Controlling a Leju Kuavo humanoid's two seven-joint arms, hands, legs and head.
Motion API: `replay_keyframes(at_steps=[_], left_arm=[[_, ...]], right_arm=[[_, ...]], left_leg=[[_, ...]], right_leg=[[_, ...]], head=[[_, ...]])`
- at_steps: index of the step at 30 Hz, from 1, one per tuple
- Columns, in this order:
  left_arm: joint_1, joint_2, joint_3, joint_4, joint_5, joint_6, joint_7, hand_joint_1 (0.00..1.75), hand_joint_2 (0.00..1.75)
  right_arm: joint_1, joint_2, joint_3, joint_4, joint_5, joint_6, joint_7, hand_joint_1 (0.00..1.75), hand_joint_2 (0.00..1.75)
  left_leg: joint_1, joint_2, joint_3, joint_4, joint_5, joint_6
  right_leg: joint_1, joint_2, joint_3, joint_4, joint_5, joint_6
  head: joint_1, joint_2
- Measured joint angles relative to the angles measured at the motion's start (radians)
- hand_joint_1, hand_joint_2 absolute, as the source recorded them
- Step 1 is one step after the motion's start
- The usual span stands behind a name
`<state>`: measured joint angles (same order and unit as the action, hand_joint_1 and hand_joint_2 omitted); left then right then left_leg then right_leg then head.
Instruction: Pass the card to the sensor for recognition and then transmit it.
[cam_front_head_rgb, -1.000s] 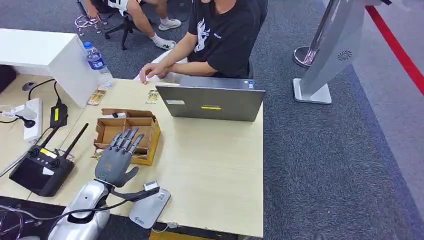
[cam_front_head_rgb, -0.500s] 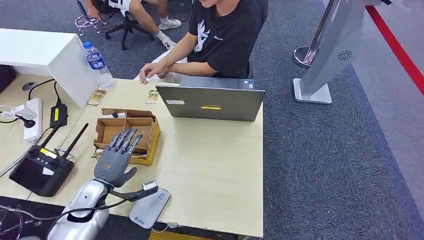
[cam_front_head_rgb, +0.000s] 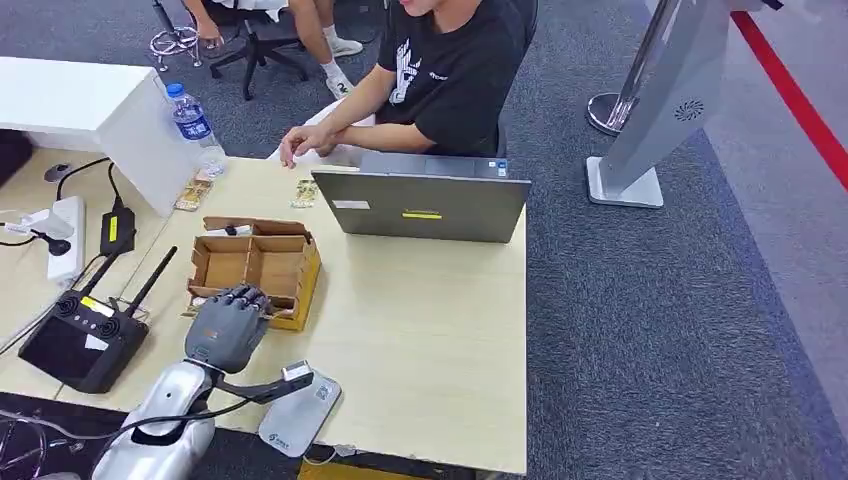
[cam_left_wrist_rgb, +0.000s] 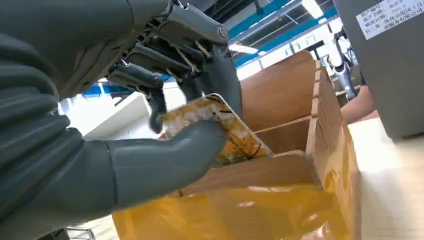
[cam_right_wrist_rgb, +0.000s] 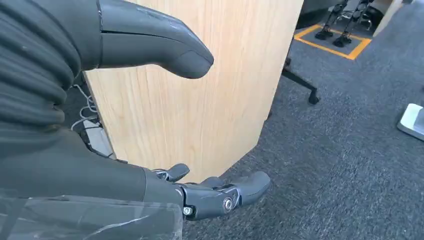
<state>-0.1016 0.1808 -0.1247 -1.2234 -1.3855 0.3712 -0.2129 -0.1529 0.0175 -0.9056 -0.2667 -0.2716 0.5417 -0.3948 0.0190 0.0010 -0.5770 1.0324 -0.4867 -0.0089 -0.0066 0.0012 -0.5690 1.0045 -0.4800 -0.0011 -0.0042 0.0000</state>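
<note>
At the box's near edge, the left hand pinches a card. Beside the counter's edge, the right hand hangs with fingers apart, holding nothing.

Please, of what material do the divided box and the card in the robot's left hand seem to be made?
The divided box looks like brown cardboard or thin wood board, wrapped outside in glossy yellow tape, with thin flat partition walls. The card, held by the left hand, seems to be glossy printed plastic or coated paper: it has a pale rounded edge and a yellow pattern. Which of the two, I cannot tell.
</note>
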Motion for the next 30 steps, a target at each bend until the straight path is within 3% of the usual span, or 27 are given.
replay_keyframes(at_steps=[8,11,13,15,17,20,23,30], left_arm=[[0.000,0.001,0.000,0.000,0.000,0.000,0.000,1.64,1.75],[0.000,0.001,0.000,0.000,0.000,0.003,-0.001,1.75,1.75],[0.001,-0.001,0.001,0.000,0.007,0.065,-0.021,1.75,1.75],[0.010,-0.021,0.014,-0.027,0.050,0.184,-0.077,1.75,1.75],[0.023,-0.057,0.036,-0.109,0.118,0.220,-0.129,1.75,1.75],[0.028,-0.118,0.071,-0.253,0.250,0.155,-0.197,1.75,1.75],[0.010,-0.162,0.115,-0.367,0.316,0.100,-0.227,1.75,1.75],[-0.090,-0.200,0.209,-0.433,0.353,0.029,-0.217,1.75,1.75]], right_arm=[[0.000,0.000,0.000,0.000,0.000,0.000,0.000,0.00,1.75],[0.000,0.000,0.000,0.000,0.000,0.000,0.000,0.00,1.75],[0.000,0.000,0.000,0.000,0.001,0.000,0.000,0.00,1.75],[0.000,0.000,0.000,0.000,0.003,-0.002,0.000,0.00,1.75],[0.000,0.000,0.000,0.000,0.004,-0.003,-0.003,0.00,1.75],[0.000,0.001,0.000,0.000,0.015,-0.005,-0.006,0.00,1.75],[0.001,0.002,0.000,0.000,0.019,-0.007,-0.007,0.00,1.75],[-0.014,0.005,0.000,0.000,0.036,-0.021,0.005,0.00,1.75]], left_leg=[[0.000,0.000,0.000,0.000,0.000,0.000],[0.000,0.000,0.000,0.000,0.000,0.000],[0.000,0.000,0.000,0.000,0.000,0.000],[0.000,0.000,0.000,0.000,0.000,0.000],[0.000,0.000,0.000,0.000,0.000,0.000],[0.000,0.000,-0.001,0.000,0.000,0.000],[0.000,0.000,0.000,0.000,0.000,0.000],[0.001,0.000,0.000,0.000,0.001,-0.002]], right_leg=[[0.000,0.000,0.000,0.000,0.000,0.000],[0.000,0.000,0.000,0.000,0.000,0.000],[0.000,0.000,0.000,0.000,0.000,0.000],[0.000,0.000,0.000,0.000,0.000,0.000],[0.000,0.000,0.000,0.000,0.000,0.000],[0.000,0.000,0.000,0.000,0.000,0.000],[0.000,0.000,0.000,0.000,0.000,0.000],[0.000,0.000,0.000,0.001,0.001,-0.002]], head=[[0.000,0.000],[0.000,0.000],[0.000,0.000],[0.000,0.000],[0.000,0.000],[0.000,0.000],[0.000,0.000],[0.000,0.000]])
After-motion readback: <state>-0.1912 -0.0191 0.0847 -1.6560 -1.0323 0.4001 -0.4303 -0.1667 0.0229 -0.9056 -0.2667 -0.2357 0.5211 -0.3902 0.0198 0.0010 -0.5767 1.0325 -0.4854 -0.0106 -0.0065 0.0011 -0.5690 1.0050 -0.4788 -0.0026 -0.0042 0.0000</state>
